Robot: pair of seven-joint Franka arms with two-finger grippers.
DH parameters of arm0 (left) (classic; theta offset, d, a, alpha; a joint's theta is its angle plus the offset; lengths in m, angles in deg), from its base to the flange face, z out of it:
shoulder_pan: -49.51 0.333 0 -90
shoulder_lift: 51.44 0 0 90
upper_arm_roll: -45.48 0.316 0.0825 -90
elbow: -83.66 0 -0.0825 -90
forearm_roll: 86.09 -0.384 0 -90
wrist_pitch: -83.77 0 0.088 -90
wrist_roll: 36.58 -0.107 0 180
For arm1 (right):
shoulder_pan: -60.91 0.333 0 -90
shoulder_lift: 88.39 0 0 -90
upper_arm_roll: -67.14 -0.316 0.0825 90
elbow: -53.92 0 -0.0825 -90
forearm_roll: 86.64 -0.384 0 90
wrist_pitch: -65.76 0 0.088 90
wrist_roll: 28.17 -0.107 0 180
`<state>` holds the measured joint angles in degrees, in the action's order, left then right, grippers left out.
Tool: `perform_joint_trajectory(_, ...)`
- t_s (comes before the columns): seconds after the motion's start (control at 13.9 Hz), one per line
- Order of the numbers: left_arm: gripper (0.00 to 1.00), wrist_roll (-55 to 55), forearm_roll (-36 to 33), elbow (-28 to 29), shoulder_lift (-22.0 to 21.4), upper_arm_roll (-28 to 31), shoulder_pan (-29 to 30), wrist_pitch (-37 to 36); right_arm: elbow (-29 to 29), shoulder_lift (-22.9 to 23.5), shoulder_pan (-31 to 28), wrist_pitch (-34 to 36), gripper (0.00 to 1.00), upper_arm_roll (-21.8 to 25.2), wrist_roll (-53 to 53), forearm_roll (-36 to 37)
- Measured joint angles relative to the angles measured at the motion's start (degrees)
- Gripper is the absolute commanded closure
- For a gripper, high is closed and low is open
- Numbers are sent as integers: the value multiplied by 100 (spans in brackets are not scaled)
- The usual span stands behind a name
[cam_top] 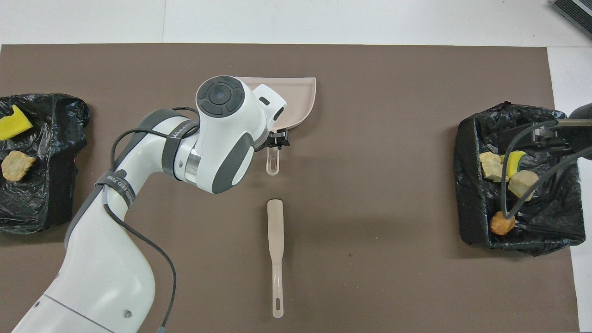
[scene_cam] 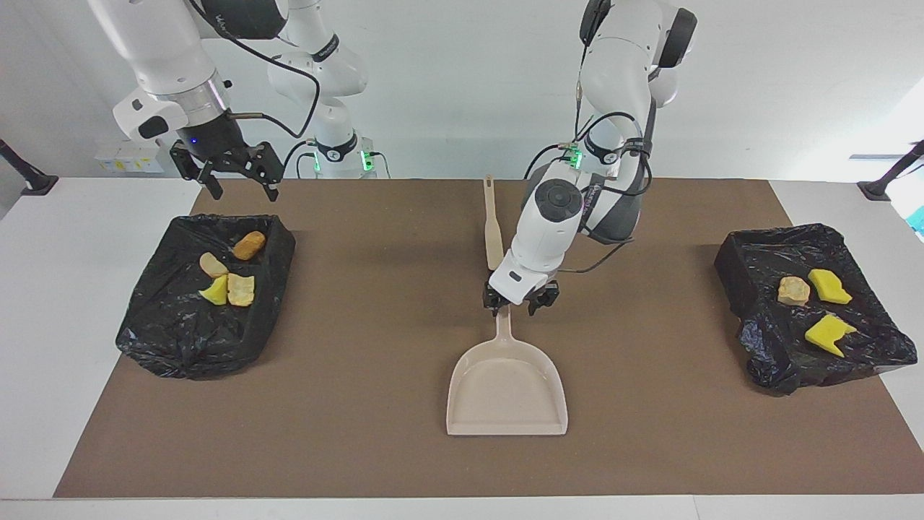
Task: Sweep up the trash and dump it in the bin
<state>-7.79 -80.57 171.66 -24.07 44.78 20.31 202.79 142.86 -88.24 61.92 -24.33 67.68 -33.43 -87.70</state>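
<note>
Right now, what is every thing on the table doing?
dustpan: flat on the mat, empty, let go.
brush: lying flat, untouched, nearer the robots than the dustpan.
left gripper: jaws open, over the dustpan's handle.
right gripper: jaws open, waiting above a bin.
bin at the right arm's end: holds four trash scraps.
bin at the left arm's end: holds three scraps.
</note>
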Motion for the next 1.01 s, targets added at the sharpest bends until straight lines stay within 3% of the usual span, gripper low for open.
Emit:
perform_joint_trajectory(0.22,0,-145,0,-9,-467,24,466,-411,0,0,0,0,0,0,0,0)
perform_joint_trajectory(0.58,0,-1980,-1,-18,-1302,66,1523,-1376,0,0,0,0,0,0,0,0)
perform_joint_trajectory(1.01,0,-2353,-123,-15,-2369,77,1962,-3074,0,0,0,0,0,0,0,0)
